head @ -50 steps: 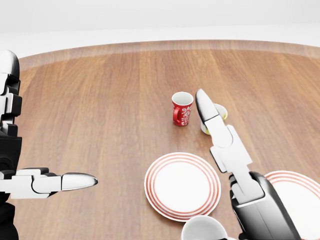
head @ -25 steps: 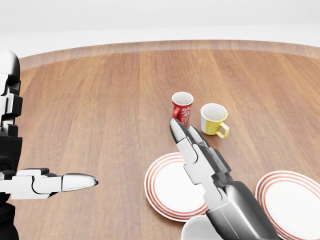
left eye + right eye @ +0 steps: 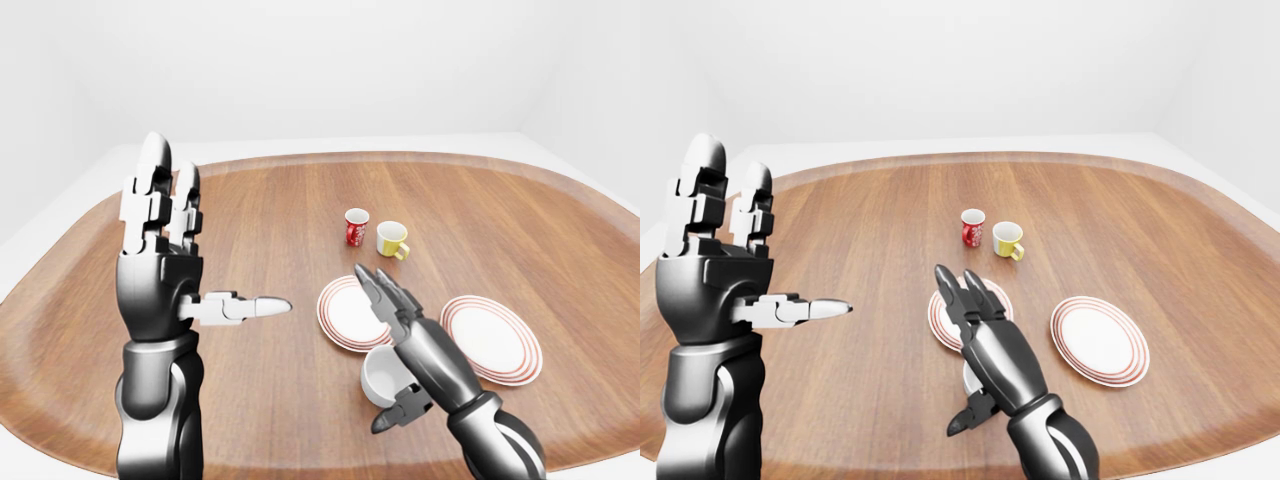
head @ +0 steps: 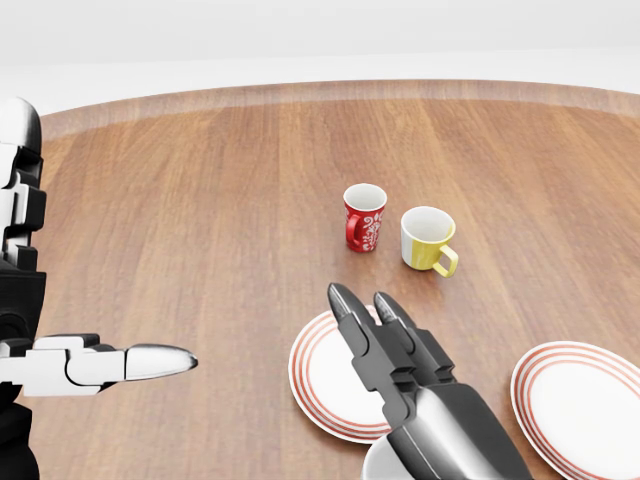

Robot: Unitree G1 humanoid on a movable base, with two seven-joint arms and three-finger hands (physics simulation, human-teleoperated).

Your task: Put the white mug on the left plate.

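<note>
— Where is the white mug (image 3: 383, 378)?
— It stands on the wooden counter (image 3: 260, 210), near the robot, just below the left plate (image 3: 345, 318) in the left-eye view, not on it.
— And the right hand (image 3: 395, 340)?
— Its fingers are spread apart; they reach out over the mug and the plate's edge, thumb low beside the mug, gripping nothing.
— The left hand (image 3: 165, 240)?
— Raised at the left, fingers apart and pointing up, thumb out sideways, empty.
— Anything else?
— A red mug (image 4: 364, 217) and a yellow mug (image 4: 429, 240) sit farther off, side by side. A right plate (image 3: 492, 338) lies to the right.
</note>
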